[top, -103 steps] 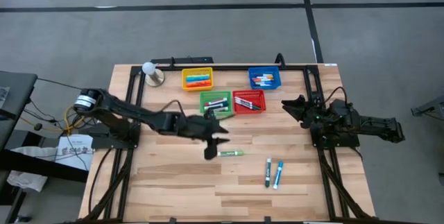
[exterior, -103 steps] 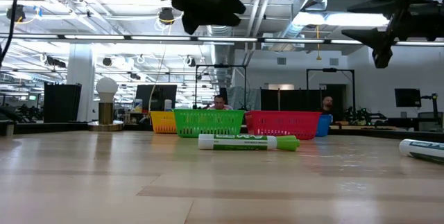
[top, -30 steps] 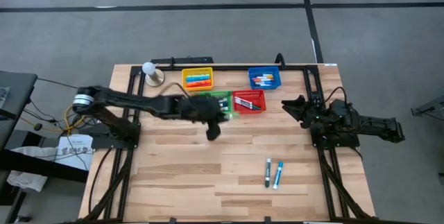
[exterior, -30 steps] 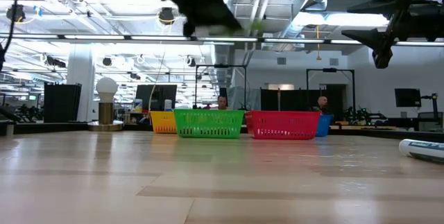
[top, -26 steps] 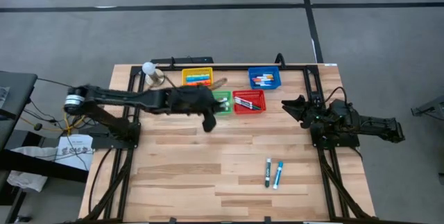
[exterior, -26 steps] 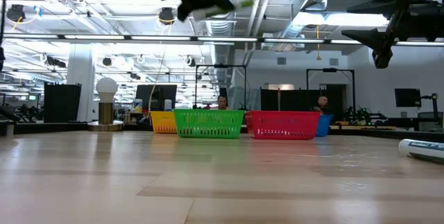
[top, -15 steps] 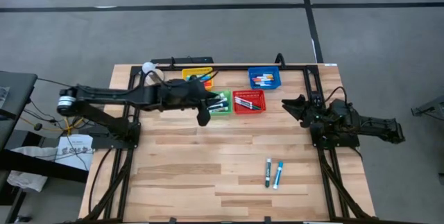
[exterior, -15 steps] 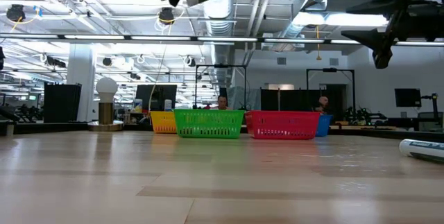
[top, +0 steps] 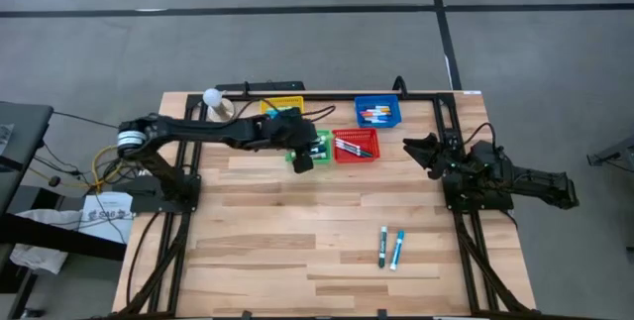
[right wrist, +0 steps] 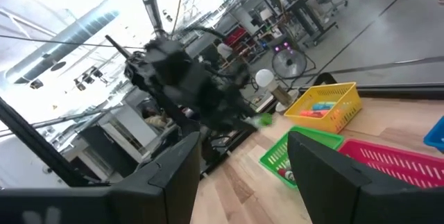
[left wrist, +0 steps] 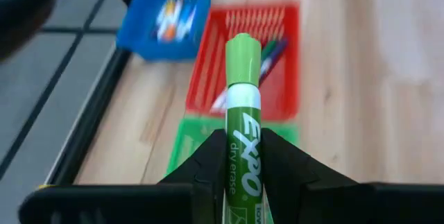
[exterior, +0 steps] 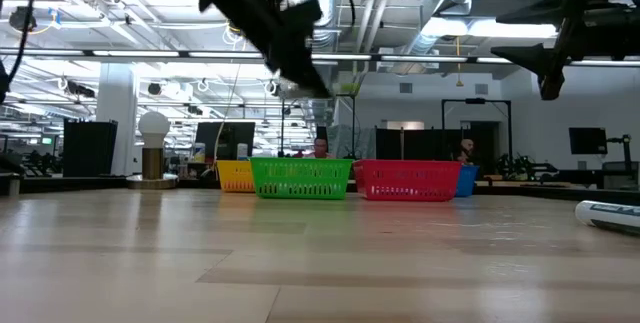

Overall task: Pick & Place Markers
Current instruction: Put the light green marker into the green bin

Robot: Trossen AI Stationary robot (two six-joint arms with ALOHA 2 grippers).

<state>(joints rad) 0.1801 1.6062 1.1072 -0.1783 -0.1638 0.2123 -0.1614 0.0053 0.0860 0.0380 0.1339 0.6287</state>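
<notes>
**Observer A:** High view places the left end effector (top: 303, 159) over the small green square mesh basket (top: 319, 149), which sits on the pale wooden plank counter (top: 297, 251) between a yellow mesh basket (top: 281, 105) and a red mesh basket (top: 357, 145). What is it carrying?

**Observer B:** A slim cylindrical dry-erase marker with a green cap and a white printed barrel (left wrist: 242, 123). In the left wrist view the two dark fingers (left wrist: 205, 165) are clenched on the barrel, cap pointing forward over the green and red baskets. My reading: colour is sorted to matching basket, so the green marker is held above the green one for release.

**Observer A:** Why hold it by the barrel?

**Observer B:** Probably because the barrel is smooth, hard plastic of even width, so flat pads seat squarely on it. The basket walls are open plastic lattice with a low rim, so a drop from above should clear them.

**Observer A:** And the right arm?

**Observer B:** It waits at the counter's right edge, right end effector (top: 416, 148) with fingers spread, grasping nothing. Two more markers, one green-capped (top: 381, 247) and one blue-capped (top: 397, 250), lie side by side on the bare wood nearer the front. A blue mesh basket (top: 377, 112) holds several already.
</notes>
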